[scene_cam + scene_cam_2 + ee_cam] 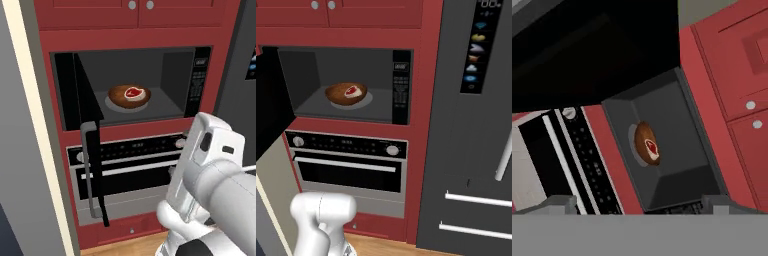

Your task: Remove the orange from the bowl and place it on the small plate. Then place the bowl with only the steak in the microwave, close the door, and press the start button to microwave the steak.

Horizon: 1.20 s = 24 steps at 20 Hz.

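Note:
The brown bowl [121, 99] [340, 98] [640, 137] sits on the round tray inside the microwave [170, 70] [376, 65] [677, 125], with the red steak [133, 92] [353, 91] [652, 148] lying in it. The black door [89, 90] [268, 110] [592, 50] stands swung wide open to the left, its dark grey bar handle [89, 170] facing me. My gripper [639, 206] hangs back from the cavity, open, with its fingertips [556, 204] far apart and nothing between them. The button panel [198, 80] [401, 85] is on the microwave's right. The orange and the small plate are out of view.
A knobbed oven [125, 165] [346, 167] with a horizontal handle sits under the microwave. Red upper cabinets [140, 12] are above. A dark fridge [476, 125] stands to the right, and a pale wall panel [25, 150] to the left beside the open door.

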### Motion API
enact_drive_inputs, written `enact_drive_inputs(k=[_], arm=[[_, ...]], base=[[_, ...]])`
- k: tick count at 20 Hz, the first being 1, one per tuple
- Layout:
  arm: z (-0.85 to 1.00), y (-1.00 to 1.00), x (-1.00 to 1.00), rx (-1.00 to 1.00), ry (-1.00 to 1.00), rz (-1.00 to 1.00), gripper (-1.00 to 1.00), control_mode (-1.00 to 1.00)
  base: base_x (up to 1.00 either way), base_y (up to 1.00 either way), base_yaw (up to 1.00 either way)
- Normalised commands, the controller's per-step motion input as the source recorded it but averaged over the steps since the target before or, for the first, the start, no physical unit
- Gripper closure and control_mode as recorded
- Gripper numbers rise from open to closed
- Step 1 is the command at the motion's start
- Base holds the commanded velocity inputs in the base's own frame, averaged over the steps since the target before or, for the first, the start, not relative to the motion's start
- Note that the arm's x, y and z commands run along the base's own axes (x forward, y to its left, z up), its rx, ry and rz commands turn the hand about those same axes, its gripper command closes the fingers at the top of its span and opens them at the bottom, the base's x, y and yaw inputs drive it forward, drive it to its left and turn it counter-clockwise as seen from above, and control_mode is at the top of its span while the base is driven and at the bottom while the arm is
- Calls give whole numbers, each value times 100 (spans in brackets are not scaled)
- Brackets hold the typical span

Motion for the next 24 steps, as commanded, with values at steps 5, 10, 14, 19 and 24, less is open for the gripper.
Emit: enact_drive_inputs(k=[5,10,14,19,24], arm=[[0,95,-52,-6,0,0,-100,-100],[-10,94,2,-5,2,0,-100,-100],[-43,97,88,-1,13,0,-100,-100],[-58,100,100,-1,9,0,-100,-100],[-31,55,19,-9,-13,0,-100,-100]], base=[[0,0,0],[0,0,0],[0,0,0],[0,0,0],[0,0,0]])
